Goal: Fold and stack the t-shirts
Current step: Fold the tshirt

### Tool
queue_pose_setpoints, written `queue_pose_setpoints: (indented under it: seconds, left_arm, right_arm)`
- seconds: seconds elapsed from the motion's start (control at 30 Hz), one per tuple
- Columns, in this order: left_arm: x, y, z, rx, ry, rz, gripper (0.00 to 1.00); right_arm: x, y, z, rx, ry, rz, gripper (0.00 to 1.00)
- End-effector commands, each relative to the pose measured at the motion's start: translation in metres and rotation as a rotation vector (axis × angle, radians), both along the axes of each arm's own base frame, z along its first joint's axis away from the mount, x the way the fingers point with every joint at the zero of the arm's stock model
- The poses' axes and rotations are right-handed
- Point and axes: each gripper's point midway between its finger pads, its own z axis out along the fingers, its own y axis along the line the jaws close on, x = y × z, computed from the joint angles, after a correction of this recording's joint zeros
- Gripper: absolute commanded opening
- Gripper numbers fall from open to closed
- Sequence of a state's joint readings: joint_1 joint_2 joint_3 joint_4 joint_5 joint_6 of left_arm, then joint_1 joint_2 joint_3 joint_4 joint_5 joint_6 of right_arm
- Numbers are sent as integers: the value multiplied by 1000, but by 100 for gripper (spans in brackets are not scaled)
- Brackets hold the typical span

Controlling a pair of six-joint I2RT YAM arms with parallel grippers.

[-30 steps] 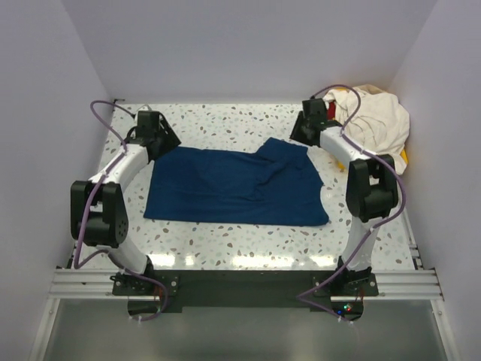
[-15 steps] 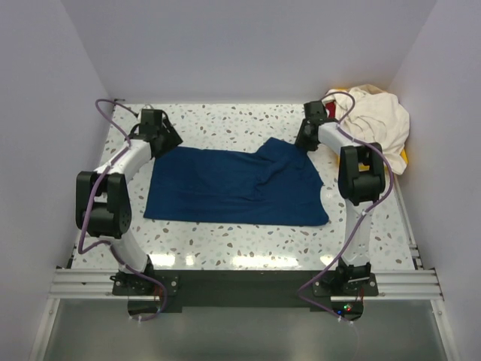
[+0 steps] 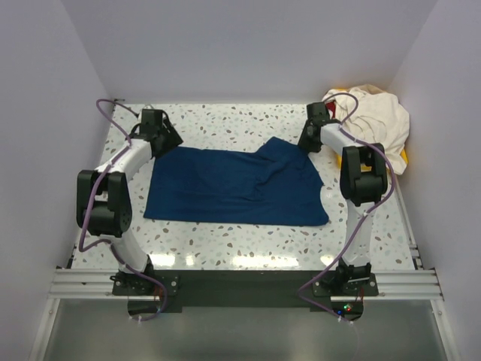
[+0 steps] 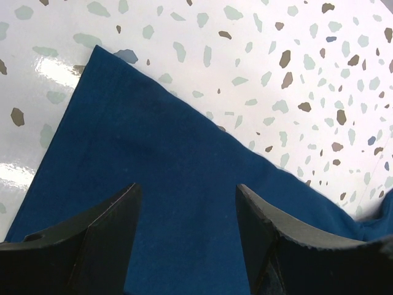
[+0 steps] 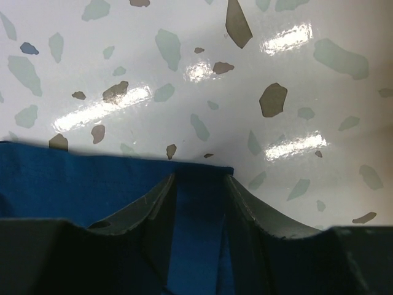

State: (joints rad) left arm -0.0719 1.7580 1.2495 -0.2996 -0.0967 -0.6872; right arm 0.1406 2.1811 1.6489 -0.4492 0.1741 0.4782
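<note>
The dark navy t-shirt (image 3: 237, 188) lies spread flat in the middle of the table. My left gripper (image 3: 167, 143) is at its back left corner. In the left wrist view it (image 4: 187, 190) is open wide just over the navy cloth (image 4: 153, 153), nothing between the jaws. My right gripper (image 3: 307, 143) is at the back right corner. In the right wrist view it (image 5: 198, 179) is low on the table, jaws narrowly apart, straddling the navy corner edge (image 5: 196, 203). The cream white t-shirt (image 3: 376, 124) lies crumpled at the back right.
The cream shirt rests on a yellow tray (image 3: 405, 159) against the right wall. White walls close in the speckled table (image 3: 225, 120) on three sides. Purple cables loop off both arms.
The right arm has lowered its gripper to the shirt's corner. The left arm's elbow has risen, its gripper staying at its corner. The shirt has not moved.
</note>
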Motion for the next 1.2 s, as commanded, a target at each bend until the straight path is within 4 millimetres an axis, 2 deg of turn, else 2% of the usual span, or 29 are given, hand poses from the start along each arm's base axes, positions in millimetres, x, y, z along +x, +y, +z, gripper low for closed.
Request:
queue_pose_setpoints:
  seconds: [0.0,0.17,0.37,0.47,0.67,1.17]
  left_arm:
    - [20,3,17,-3,-71,2,68]
    - [19,4,15,0,-66,1,68]
    - [19,5,11,-6,-63,3,68]
    - [20,6,11,-6,-65,5,68]
    - [22,7,10,-11,-63,6,68]
    - [28,20,-10,-6,-32,58,68]
  right_arm:
    - [-5,-13,19,-28,-27,-33,41]
    - [-7,-15,22,-28,-42,-42,43]
    - [-6,-19,41,-40,-73,-45,46]
    - [-7,-18,38,-32,-72,-47,46]
    - [-12,-16,20,-21,-36,-47,44]
    - [11,-6,3,15,-14,-25,20]
